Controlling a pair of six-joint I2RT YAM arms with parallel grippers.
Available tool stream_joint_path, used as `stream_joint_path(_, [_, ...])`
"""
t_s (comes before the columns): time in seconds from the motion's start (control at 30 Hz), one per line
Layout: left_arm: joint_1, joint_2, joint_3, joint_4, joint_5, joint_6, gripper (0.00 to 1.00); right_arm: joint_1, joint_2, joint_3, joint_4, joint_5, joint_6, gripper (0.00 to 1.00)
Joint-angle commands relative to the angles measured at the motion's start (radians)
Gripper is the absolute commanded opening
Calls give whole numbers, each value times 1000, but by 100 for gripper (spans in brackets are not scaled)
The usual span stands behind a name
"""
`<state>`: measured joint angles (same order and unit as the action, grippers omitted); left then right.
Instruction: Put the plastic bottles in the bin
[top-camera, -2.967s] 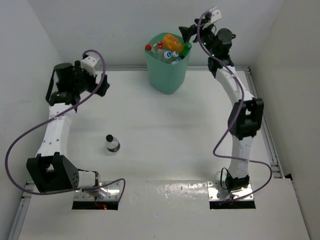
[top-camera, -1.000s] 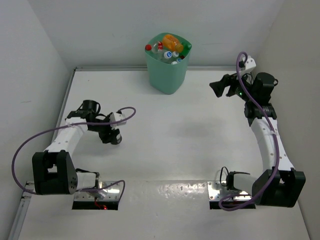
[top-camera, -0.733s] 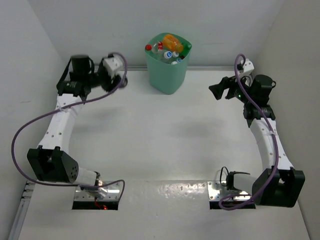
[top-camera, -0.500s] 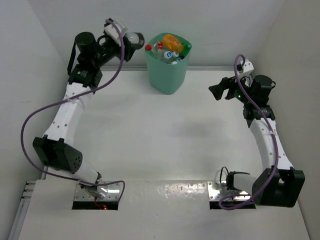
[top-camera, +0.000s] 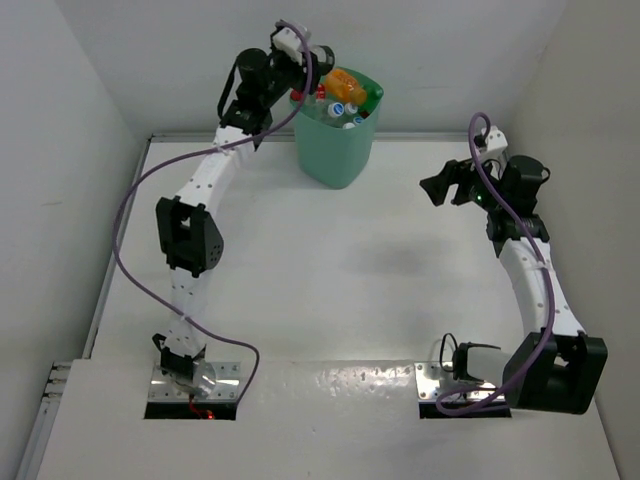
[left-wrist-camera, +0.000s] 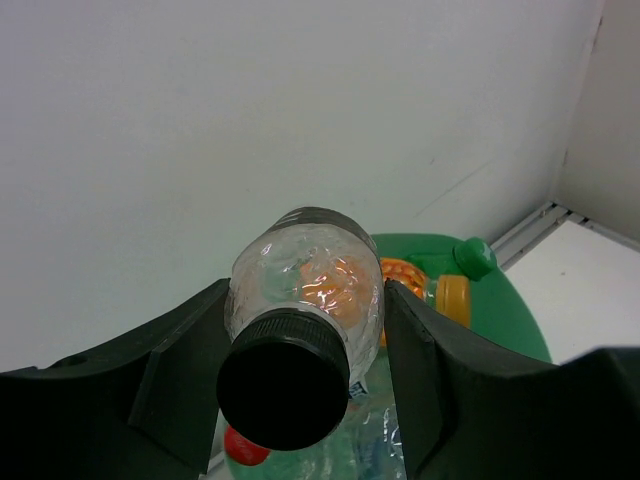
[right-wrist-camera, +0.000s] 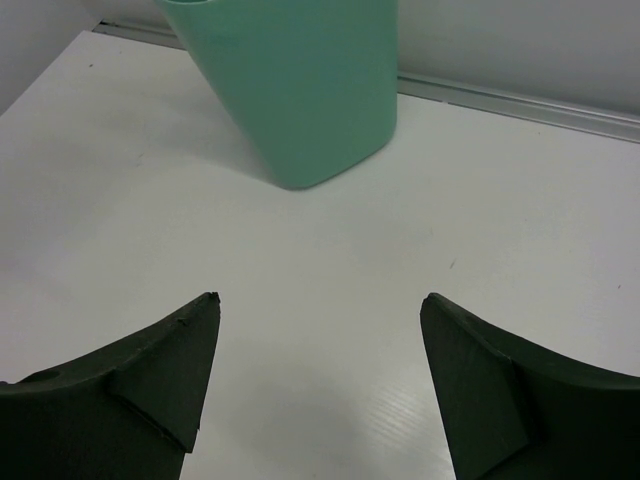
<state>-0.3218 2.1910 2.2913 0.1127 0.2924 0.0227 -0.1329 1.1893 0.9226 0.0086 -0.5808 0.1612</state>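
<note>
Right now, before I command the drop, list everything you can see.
bin: one, mint green, far side of the table by the back wall.
bottles in the bin: several, piled so no exact count; one orange, one green, clear ones with red, blue and white caps.
held bottle: one, clear with a black cap, above the bin.
table: one, white.
cables: two, purple, one along each arm.
left gripper: shut on the held bottle.
right gripper: open, empty, above the table to the right of the bin.
</note>
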Motion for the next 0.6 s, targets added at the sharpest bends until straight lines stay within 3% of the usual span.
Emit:
stream_joint_path(0.0, [-29, 15, 66, 53, -47, 31, 46, -13, 0, -14, 22, -10, -2, 80])
stream_joint_path(0.2, [-57, 73, 66, 53, -100, 69, 51, -27, 0, -22, 19, -14, 1, 80])
stream_joint_path(0.57, [-77, 98, 30, -25, -150, 94, 51, -42, -13, -42, 19, -19, 8, 80])
